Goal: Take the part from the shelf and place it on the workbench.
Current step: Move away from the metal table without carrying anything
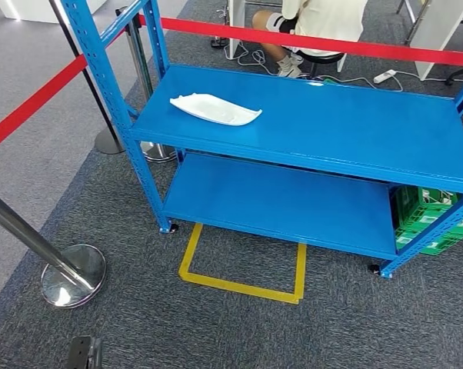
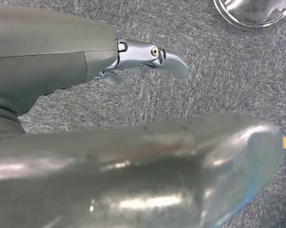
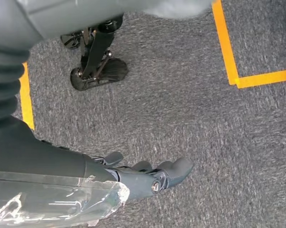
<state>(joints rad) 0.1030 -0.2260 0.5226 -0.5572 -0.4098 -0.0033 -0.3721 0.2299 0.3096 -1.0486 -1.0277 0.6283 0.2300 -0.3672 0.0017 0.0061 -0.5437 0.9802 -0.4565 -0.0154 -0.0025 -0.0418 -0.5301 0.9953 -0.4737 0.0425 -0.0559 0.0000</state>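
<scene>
A white, flat, leaf-shaped part (image 1: 215,109) lies on the upper board of the blue shelf (image 1: 334,131), toward its left end. My left hand (image 2: 145,59) hangs over grey carpet with its fingers stretched out and nothing in them. My right hand (image 3: 148,175) likewise hangs over the carpet, fingers apart and empty. Both hands are low and well away from the part.
A yellow tape rectangle (image 1: 244,284) marks the carpet in front of the shelf. Chrome stanchions (image 1: 72,273) with red belts (image 1: 31,104) stand at the left. Green crates (image 1: 435,219) sit under the shelf's right end. A person (image 1: 311,27) sits behind the shelf.
</scene>
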